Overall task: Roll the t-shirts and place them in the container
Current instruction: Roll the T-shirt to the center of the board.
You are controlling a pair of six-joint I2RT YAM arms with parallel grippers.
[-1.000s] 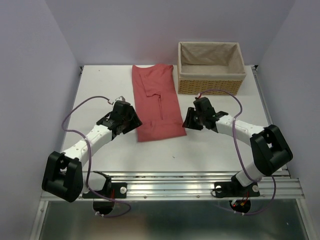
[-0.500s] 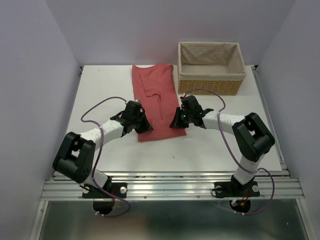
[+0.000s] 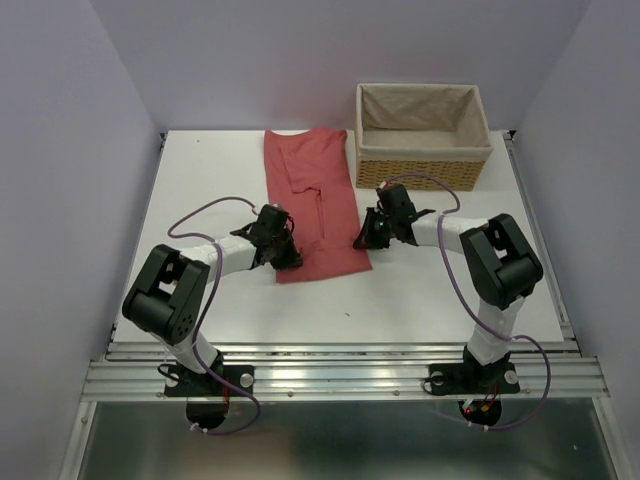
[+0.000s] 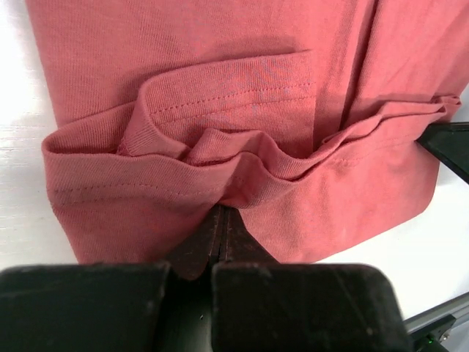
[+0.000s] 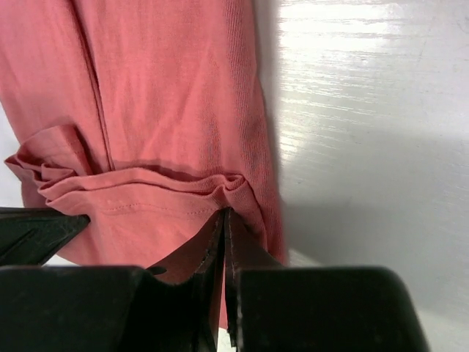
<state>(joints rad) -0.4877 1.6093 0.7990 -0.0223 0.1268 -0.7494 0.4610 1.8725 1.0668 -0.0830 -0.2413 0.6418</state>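
Along the t-shirt's (image 3: 315,200) near hem, left and right fingers (image 4: 199,249) (image 5: 205,253) pinch.

L end effector (image 4: 222,213) clamped; R end effector (image 5: 225,214) clamped.

I see the table (image 3: 200,190) from above; both wrist cameras sit close, sharing the shirt (image 3: 312,190) hem.

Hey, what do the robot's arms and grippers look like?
The left arm and right arm have white tubular links between chunky black joint housings. The left gripper and right gripper are matte black, their fingers tapering to wedge tips. A thin purple cable loops along each arm.
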